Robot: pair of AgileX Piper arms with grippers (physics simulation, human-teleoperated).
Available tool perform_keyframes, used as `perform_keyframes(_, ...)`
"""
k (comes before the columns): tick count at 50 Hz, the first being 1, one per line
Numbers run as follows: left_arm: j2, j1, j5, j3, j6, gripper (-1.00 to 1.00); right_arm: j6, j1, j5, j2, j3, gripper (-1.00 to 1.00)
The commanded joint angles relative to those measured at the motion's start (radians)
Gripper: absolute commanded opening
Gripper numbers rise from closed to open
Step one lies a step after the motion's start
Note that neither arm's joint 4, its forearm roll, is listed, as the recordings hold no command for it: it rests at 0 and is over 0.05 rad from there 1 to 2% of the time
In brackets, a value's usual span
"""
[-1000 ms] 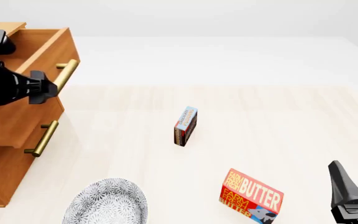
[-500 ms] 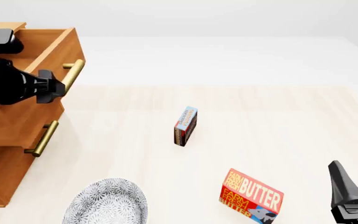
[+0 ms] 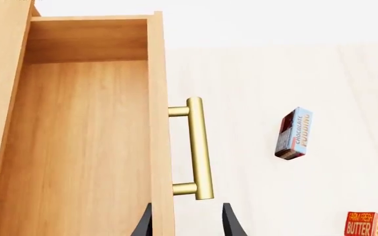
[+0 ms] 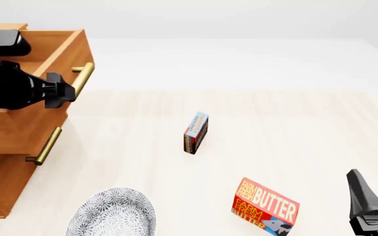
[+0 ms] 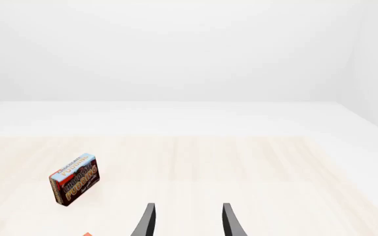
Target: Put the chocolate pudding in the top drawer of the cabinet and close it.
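The cabinet (image 4: 5,162) stands at the left edge of the tabletop (image 4: 294,123). It is light brown wood. Its top drawer (image 4: 51,54) is pulled out, and the left wrist view shows bare wood inside it. The drawer's brass handle (image 4: 82,78) sticks out toward the middle of the tabletop. The left gripper (image 4: 63,91) is just beside this handle. In the left wrist view its two dark fingers (image 3: 230,223) stand a little apart, with the drawer's front edge and the low end of the handle between them, but I cannot tell if they touch the handle. Under it, the lower drawer's handle (image 4: 45,146) shows too. Near the front edge of the tabletop, close to the cabinet, sits a grey patterned plate (image 4: 113,214). Near the middle of the tabletop stands the chocolate pudding (image 4: 196,133), a small thin box on its narrow side, well apart from the cabinet and both grippers. A red butter box (image 4: 266,206) lies nearer the front edge, to the right of the pudding. The right gripper (image 4: 373,201) rests at the front right corner, its jaws apart and holding nothing. The tabletop is pale wood, smooth and bright. Behind it the room is plain white.
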State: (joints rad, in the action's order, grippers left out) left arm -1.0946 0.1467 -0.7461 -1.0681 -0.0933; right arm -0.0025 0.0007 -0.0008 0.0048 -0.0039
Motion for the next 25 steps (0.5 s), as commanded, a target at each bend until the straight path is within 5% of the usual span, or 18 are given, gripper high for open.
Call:
perform_keyframes(1,-0.025,0.028,0.012,0.008,0.006,1.00,0.000,0.000,0.000,0.000,0.000,1.00)
perform_keyframes(25,-0.023,0.064,0.038,0.015,-0.015,1.00,0.000,0.000,0.000,0.000,0.000,1.00)
